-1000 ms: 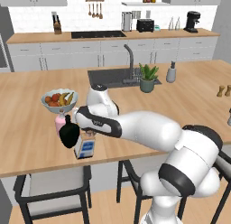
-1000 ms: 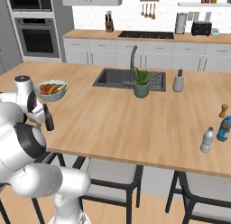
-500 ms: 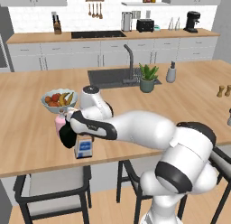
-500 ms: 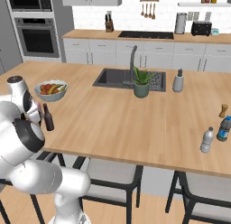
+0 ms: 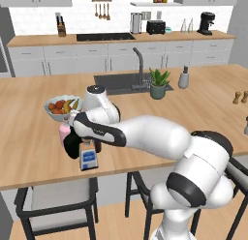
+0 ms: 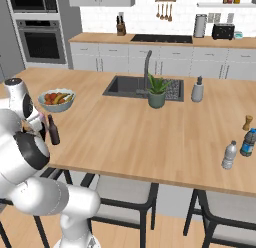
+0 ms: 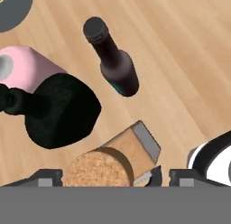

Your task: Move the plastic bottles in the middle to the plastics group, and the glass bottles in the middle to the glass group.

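Here the arm reaches down and left across the wooden desk to the cluster near its front edge, beside the fruit bowl. The squarish clear bottle with its blue label stands upright on the desk just under the hand; from the hand view its tan cork stopper sits right at the bottom, between the two dark fingertips of the pincer. Whether the pincer is clamped on the cork or has let go cannot be told from these pictures, since the tips are mostly cut off at the edge.

Just beside that bottle stand the squat black bottle and, touching or nearly touching it, the pale pink bottle; in the left base view the pink one peeks out at the arm's left, close under the bowl. The slim dark brown bottle stands upright near them, a little apart from the black one; the right base view shows it near the bowl.

Well apart, at the far right end of the desk, the small clear water bottle with a grey cap stands just beside a blue bottle, near a small brown shaker.
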Available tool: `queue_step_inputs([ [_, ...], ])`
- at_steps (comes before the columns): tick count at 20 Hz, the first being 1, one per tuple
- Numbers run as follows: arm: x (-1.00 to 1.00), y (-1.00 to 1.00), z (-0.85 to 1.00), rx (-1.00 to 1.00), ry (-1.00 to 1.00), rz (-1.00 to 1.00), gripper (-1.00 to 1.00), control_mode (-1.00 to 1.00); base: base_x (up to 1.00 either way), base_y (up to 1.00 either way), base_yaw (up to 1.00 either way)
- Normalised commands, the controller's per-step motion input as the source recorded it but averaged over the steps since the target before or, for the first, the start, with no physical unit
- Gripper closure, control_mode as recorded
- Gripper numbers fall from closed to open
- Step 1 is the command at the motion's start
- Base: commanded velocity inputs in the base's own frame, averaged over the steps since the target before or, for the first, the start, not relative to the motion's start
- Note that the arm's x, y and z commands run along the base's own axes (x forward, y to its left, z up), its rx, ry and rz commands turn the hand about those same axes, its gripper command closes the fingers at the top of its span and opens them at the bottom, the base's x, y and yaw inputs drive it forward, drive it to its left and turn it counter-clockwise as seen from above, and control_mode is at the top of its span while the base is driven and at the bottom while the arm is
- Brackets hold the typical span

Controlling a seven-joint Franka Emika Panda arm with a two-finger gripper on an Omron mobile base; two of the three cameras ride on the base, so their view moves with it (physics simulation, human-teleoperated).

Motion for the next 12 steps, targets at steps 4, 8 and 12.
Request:
queue_step_inputs([
  [4, -0.07, -0.03, 0.49, 0.00, 0.01, 0.13, -1.00, -1.00, 0.00, 0.00, 0.00],
  [8, -0.40, -0.48, 0.46, 0.00, 0.01, 0.09, -1.00, -1.00, 0.00, 0.00, 0.00],
  [12, -0.46, -0.61, 0.19, 0.00, 0.00, 0.12, -1.00, -1.00, 0.00, 0.00, 0.00],
])
